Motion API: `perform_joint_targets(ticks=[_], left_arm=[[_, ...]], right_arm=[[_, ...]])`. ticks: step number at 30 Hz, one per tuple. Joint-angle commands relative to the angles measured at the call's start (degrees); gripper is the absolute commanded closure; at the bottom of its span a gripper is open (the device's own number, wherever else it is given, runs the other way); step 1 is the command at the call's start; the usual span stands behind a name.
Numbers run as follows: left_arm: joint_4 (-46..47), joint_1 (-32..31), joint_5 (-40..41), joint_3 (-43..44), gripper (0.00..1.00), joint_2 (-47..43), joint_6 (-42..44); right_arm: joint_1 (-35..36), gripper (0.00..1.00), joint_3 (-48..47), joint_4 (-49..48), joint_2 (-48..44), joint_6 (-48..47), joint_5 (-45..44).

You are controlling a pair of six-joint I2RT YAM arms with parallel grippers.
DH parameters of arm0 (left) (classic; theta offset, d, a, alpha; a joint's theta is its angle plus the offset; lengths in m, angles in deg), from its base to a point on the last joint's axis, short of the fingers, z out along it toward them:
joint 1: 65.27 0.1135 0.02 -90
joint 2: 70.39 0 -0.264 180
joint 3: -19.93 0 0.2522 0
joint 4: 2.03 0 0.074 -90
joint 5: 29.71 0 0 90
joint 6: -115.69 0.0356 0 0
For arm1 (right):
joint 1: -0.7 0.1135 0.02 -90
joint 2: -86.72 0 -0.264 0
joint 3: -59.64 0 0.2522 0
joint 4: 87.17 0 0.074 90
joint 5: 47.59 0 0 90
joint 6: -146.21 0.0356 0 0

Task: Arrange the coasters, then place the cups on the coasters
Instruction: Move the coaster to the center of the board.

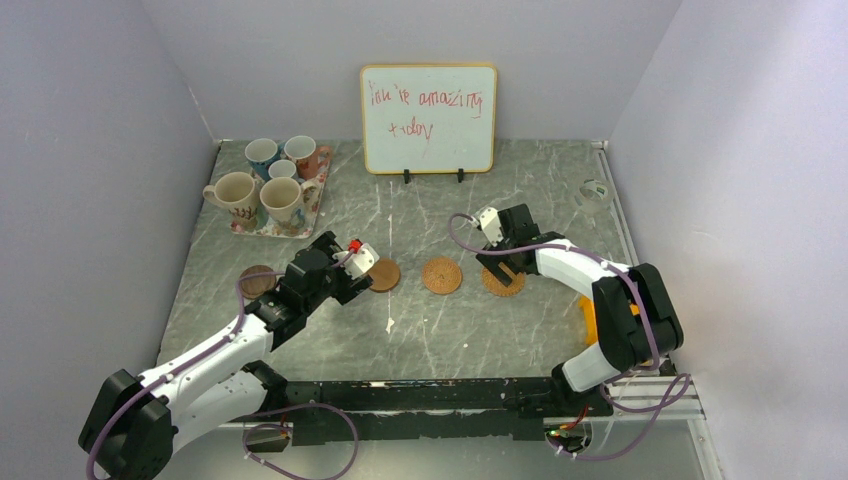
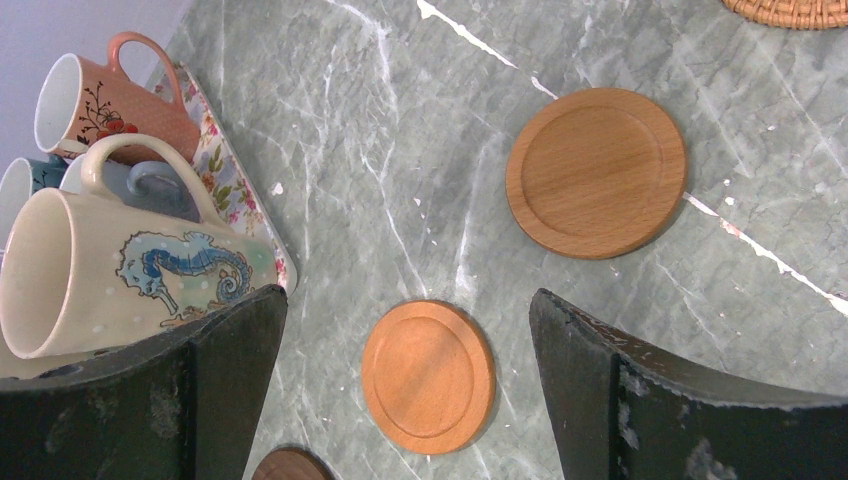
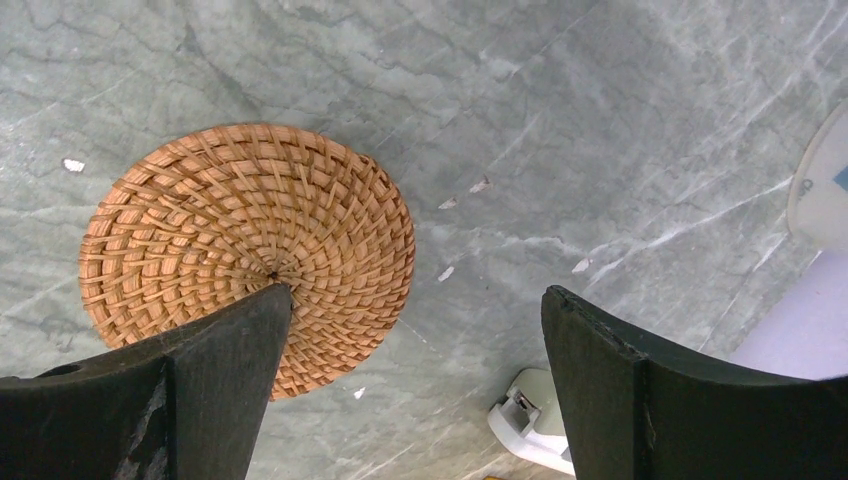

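Several cups [image 1: 268,180] stand on a floral tray [image 1: 262,232] at the back left; the left wrist view shows a seahorse cup [image 2: 110,275] and an orange cup [image 2: 100,110]. A dark brown coaster [image 1: 257,281], a wooden coaster [image 1: 383,275] and two woven coasters [image 1: 441,275] [image 1: 503,280] lie in a row. My left gripper [image 1: 325,280] [image 2: 405,300] hangs open over another wooden coaster [image 2: 428,377], hidden from above. My right gripper [image 1: 497,262] [image 3: 415,290] is open, its left finger over the right woven coaster [image 3: 247,255].
A whiteboard [image 1: 428,118] stands at the back centre. A small white round object [image 1: 595,190] lies at the back right, and an orange object [image 1: 590,320] sits beside the right arm. A white plastic piece [image 3: 530,420] shows under the right gripper.
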Motion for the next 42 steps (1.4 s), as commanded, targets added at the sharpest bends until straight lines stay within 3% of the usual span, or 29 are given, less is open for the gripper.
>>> perform_joint_targets(ticks=[1, 14, 30, 36, 42], left_arm=[[1.29, 0.24, 0.1, -0.13, 0.04, -0.08, -0.1], [1.33, 0.28, 0.1, -0.17, 0.04, 0.08, -0.04], [1.3, 0.27, 1.14, 0.05, 0.04, 0.0, 0.34], [-0.63, 0.99, 7.16, 2.43, 0.04, -2.7, 4.54], [-7.59, 7.54, 6.55, 7.29, 0.04, -3.77, 8.09]], right_arm=[[-0.41, 0.0, 0.97, -2.82, 1.55, -0.27, -3.58], [-0.41, 0.0, 0.58, -1.86, -0.26, 0.05, -0.63], [-0.41, 0.0, 0.6, -5.3, -12.3, 2.15, 1.93], [0.04, 0.0, -8.52, 3.75, -15.19, 5.44, 7.64], [6.66, 0.0, -21.14, 11.63, -13.21, 11.06, 13.36]])
